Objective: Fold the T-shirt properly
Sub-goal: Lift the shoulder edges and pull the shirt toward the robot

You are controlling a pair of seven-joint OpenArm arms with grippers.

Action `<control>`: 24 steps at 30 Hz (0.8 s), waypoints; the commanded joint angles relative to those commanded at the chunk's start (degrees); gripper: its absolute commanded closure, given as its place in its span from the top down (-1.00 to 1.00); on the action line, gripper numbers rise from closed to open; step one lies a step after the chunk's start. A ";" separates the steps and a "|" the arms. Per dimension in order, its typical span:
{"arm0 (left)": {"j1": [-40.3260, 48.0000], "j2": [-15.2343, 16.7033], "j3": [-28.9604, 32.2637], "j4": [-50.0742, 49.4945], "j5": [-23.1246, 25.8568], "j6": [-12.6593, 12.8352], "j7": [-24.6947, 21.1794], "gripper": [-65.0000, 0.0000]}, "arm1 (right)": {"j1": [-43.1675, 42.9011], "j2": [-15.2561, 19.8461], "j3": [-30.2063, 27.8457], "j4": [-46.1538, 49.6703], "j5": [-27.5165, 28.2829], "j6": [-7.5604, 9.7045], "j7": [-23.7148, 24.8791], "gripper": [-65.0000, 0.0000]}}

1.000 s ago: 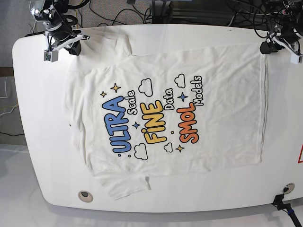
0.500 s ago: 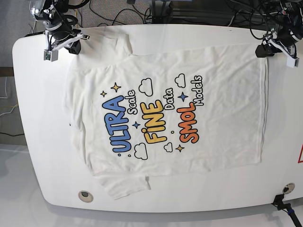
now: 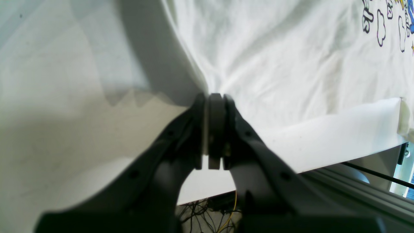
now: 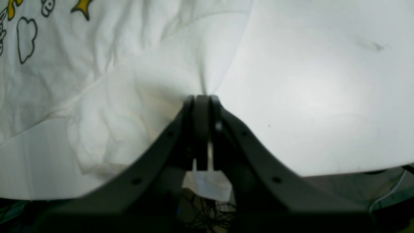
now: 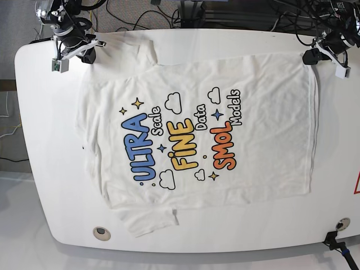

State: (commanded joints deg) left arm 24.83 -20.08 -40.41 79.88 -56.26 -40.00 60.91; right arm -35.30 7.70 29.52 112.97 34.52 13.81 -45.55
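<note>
The T-shirt (image 5: 197,135) lies spread flat, print side up, over most of the white tabletop (image 5: 45,140), its blue, yellow and orange lettering running on a slant across the middle. In the base view its long axis, collar to hem, runs left to right: the sleeves sit at the left end, 1 near the far edge and 1 near the near edge, and the hem forms the straight line at the right. Both grippers sit along the far edge of the garment, at its 2 far corners. The left gripper (image 3: 215,100) has its jaws pressed together on a thin pinch of cloth at the far hem corner, and the fabric fans away from the fingertips towards the print; the right gripper (image 4: 202,98) is likewise closed on a gather of cloth at the far sleeve end, with wrinkles radiating from the pinch. So the whole body of the shirt lies towards the near edge from both grippers, and neither arm is the nearer: each holds its own end of the same long side. I judge that the coming fold turns on carrying this held side across the long axis towards the near side, both arms keeping level so the edge stays straight. The tabletop shows bare margins on every side of the shirt, with a small round fitting (image 5: 101,232) near the front edge; beyond the far edge are dark cables and grey floor.
</note>
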 joint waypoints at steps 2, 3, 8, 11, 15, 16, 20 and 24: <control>0.07 -0.02 0.02 0.32 -0.23 0.00 0.40 -1.00 | 0.09 -0.08 0.14 0.58 -0.65 -0.11 0.02 -1.00; 0.17 -0.01 -0.31 0.69 -0.18 0.00 0.44 -1.00 | -0.01 -0.13 0.31 0.77 -0.94 -0.23 0.11 -1.00; 3.39 0.49 -4.66 2.19 -0.68 0.00 2.22 -1.00 | -1.49 0.03 1.01 0.78 -0.01 -0.16 0.45 -1.00; 6.04 0.60 -9.60 4.51 -1.91 0.00 2.69 -1.00 | -2.26 0.18 1.87 0.61 0.35 -0.11 0.66 -1.00; 9.12 0.83 -15.73 7.49 -4.11 0.00 2.78 -1.00 | -2.84 0.47 3.06 0.65 0.72 0.20 0.99 -1.00; 9.52 0.93 -16.54 8.11 -4.34 0.00 2.68 -1.00 | -2.56 0.68 3.22 0.80 0.60 0.23 1.25 -1.00; 10.50 1.10 -17.72 10.44 -4.16 0.00 2.52 -1.00 | -1.86 1.57 3.25 3.15 0.69 0.14 1.48 -1.00; 10.11 1.09 -16.99 11.70 -4.05 0.00 2.55 -1.00 | 0.22 2.50 2.94 6.83 0.56 0.33 0.92 -1.00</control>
State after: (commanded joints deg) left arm 34.94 -19.00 -57.40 91.58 -60.31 -40.00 63.46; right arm -35.08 10.20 32.46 119.80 35.08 14.15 -44.63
